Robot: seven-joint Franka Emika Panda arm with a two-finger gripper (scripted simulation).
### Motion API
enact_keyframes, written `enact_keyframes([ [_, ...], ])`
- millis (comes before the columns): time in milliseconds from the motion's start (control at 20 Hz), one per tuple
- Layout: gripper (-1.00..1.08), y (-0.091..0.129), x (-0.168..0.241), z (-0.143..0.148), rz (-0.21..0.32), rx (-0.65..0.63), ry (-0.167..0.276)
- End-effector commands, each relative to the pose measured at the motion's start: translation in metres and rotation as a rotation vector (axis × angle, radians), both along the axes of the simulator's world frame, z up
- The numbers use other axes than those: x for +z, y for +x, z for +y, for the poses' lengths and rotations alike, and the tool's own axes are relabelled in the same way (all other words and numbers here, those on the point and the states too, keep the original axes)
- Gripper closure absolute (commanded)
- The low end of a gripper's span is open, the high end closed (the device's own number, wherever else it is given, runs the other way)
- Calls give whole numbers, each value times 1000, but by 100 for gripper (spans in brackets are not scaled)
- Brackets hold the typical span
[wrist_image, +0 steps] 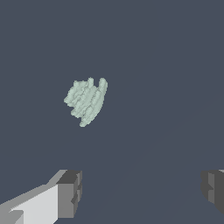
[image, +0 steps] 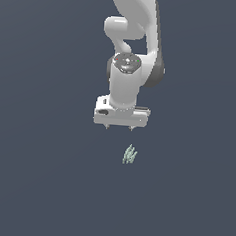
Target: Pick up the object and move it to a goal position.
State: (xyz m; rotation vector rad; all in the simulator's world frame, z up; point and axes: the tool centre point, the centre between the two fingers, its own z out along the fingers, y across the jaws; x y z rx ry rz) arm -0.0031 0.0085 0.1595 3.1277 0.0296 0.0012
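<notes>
The object (image: 129, 155) is a small pale grey-green spiky cluster lying on the dark grey-blue floor, just below and a little to the exterior view's right of the white arm's hand. My gripper (image: 118, 127) hangs above the floor with only its two short fingertips showing under the hand, set wide apart. The wrist view shows the object (wrist_image: 86, 100) lying beyond the two dark finger pads (wrist_image: 70, 192), outside the gap between them. The gripper (wrist_image: 142, 192) is open and holds nothing.
The white arm (image: 131, 41) rises behind the hand toward the top of the exterior view. A plain dark grey-blue surface (image: 35, 173) surrounds everything; no goal marker is visible.
</notes>
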Motion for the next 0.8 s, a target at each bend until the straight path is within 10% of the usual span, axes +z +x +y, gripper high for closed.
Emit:
enact_keyframes([
  [0,-92,0,0,0,0,0,0],
  [750,-92,2,-7,5,1,6,13],
])
